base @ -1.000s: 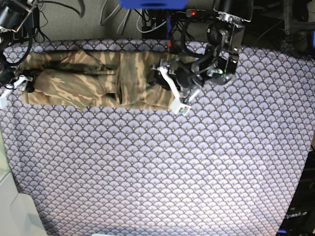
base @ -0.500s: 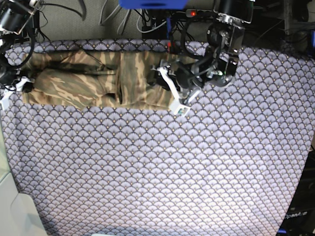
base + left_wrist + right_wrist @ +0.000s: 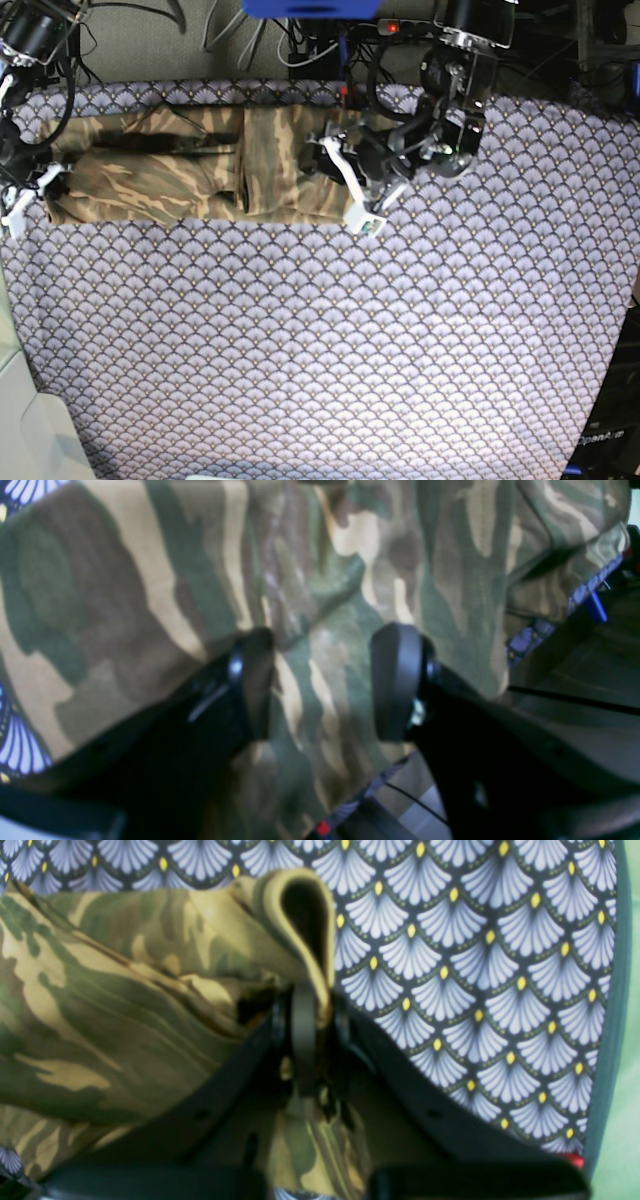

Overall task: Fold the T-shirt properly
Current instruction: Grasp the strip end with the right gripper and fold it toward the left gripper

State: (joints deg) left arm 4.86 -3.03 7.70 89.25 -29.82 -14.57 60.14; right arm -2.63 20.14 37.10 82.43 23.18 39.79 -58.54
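Pinching a rolled edge of the T-shirt [image 3: 190, 165] at the far-left end, the right gripper [image 3: 305, 1025] has its jaws clamped on cloth. The shirt stretches along the tablecloth's [image 3: 320, 340] far side. At its right end, the left gripper [image 3: 322, 680] hovers with jaws spread.

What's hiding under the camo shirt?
Under the T-shirt you can see only the purple tablecloth, which shows all around it. The cloth covers whatever lies beneath its middle. The right gripper pinches one folded edge; the left gripper stands open over the other end.
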